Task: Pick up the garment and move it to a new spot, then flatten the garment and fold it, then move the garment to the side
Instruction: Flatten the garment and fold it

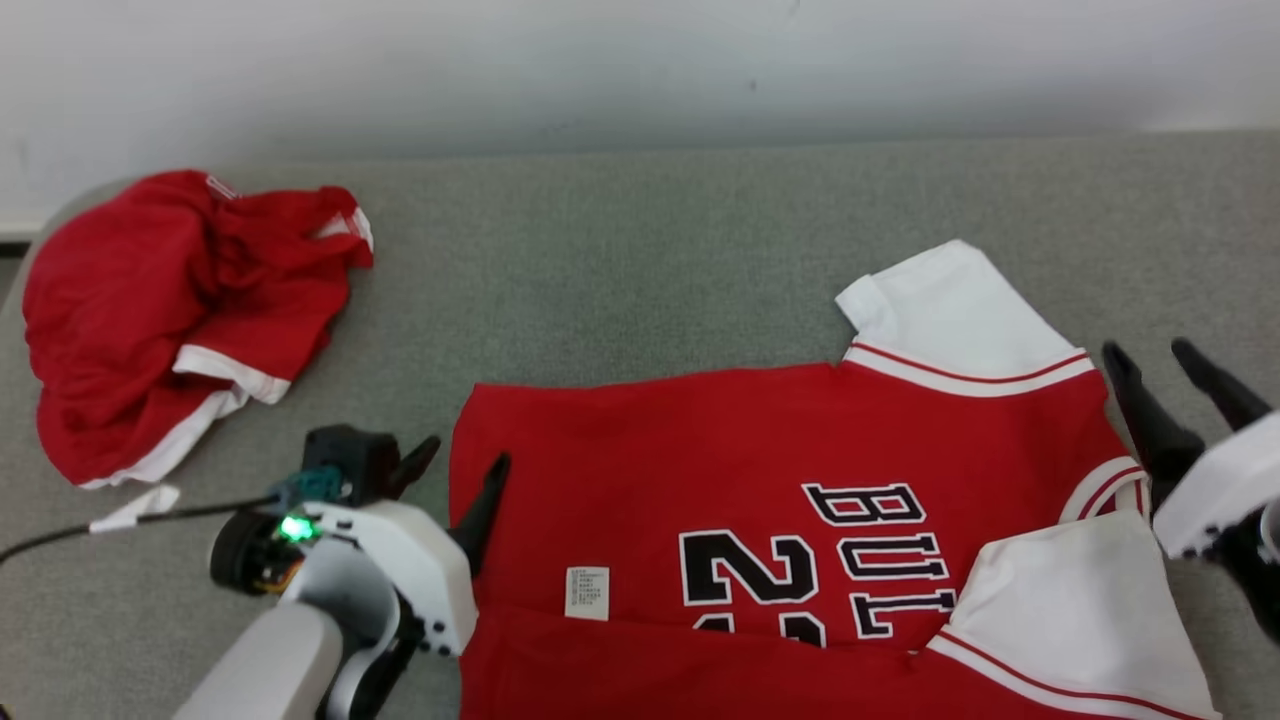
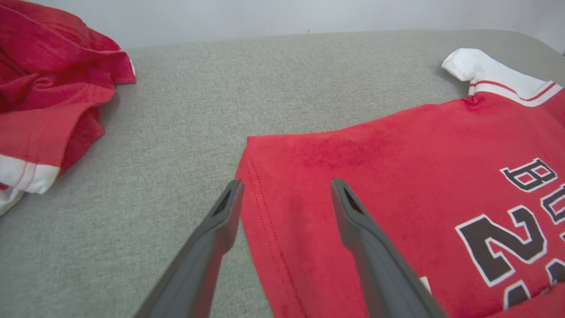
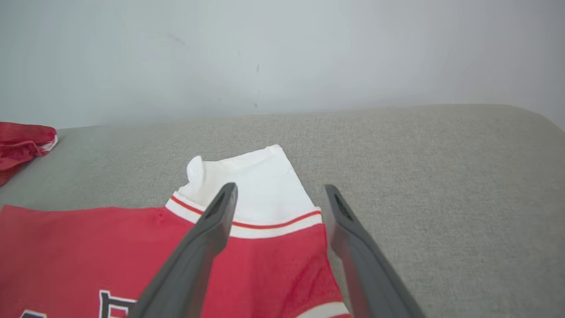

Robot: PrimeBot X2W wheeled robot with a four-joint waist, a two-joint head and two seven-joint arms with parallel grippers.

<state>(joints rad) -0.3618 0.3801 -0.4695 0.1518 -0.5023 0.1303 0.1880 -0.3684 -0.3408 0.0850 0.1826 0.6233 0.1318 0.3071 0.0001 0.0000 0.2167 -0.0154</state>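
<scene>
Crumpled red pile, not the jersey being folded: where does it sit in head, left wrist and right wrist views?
Head view: crumpled red pile at upper left, apart from the jersey.
Left wrist view: pile in the upper left corner, cut by the edge.
Right wrist view: pile as a sliver at the left edge.
Shared landmark: the jersey's far white sleeve.

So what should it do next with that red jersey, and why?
Probably lower both open grippers and pinch the far edge of the jersey. The left gripper hangs at the hem corner, the right gripper by the white sleeve that sticks out. The near edge is already folded over, while the far side looks unfolded.
</scene>
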